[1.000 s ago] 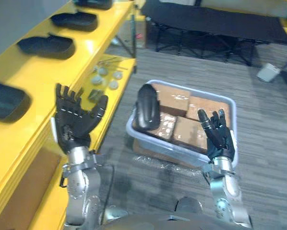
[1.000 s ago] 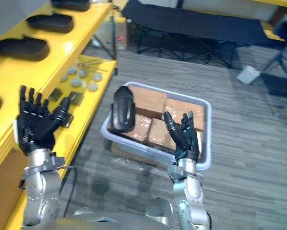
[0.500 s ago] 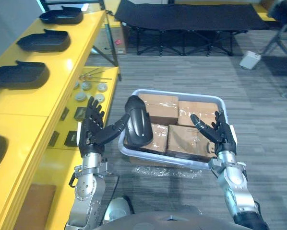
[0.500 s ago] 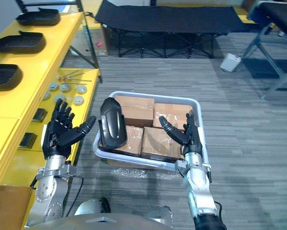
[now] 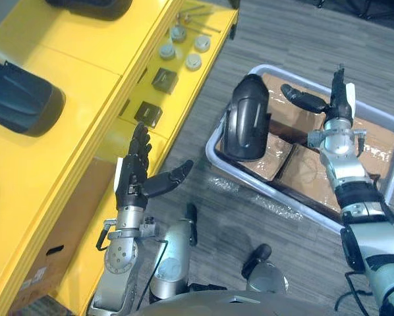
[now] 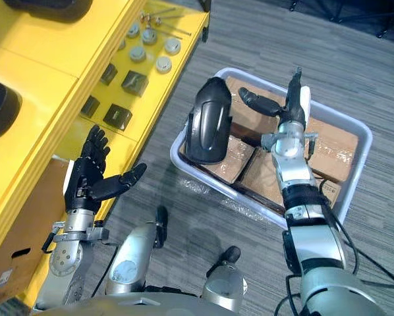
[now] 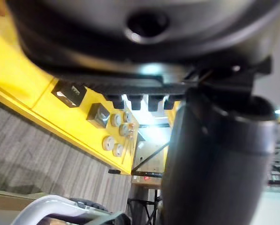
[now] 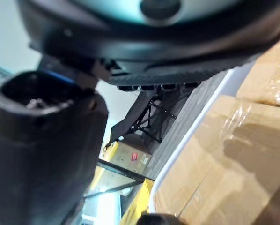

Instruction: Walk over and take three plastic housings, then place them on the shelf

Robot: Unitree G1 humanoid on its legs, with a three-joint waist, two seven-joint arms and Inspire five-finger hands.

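At the shelf-side end of the bin (image 6: 176, 153): one black housing (image 5: 246, 125), propped up on the cardboard boxes (image 5: 375, 141). Neither hand is on it.

Right hand (image 5: 330, 110) is over the boxes with fingers straight and thumb spread toward the housing, just beside it, no contact. Left hand (image 5: 132, 181) hangs over the floor next to the yellow shelf (image 5: 72, 52), fingers spread, nothing in it.

Handling, my read:
- Moulded plastic shell, so stiff and probably light. One hand should carry it.
- Surface looks smooth and a bit glossy with a rounded back. I'd expect it to slip if pinched on the curve.
- Best hold is across the narrow width, thumb on one long edge and fingers on the other, near mid-length so it doesn't pivot.
- Can't tell whether it leans on the bin rim or just on the boxes. It may tip when touched.
- Not fragile, but likely to scuff.

Other housings (image 5: 19, 99) already sit on the shelf top, with free space between them.

Writing: nothing legible on the housing. The boxes are brown under film, one with dark printed marks. Small round parts (image 5: 184, 56) on the lower ledge carry no visible marks.
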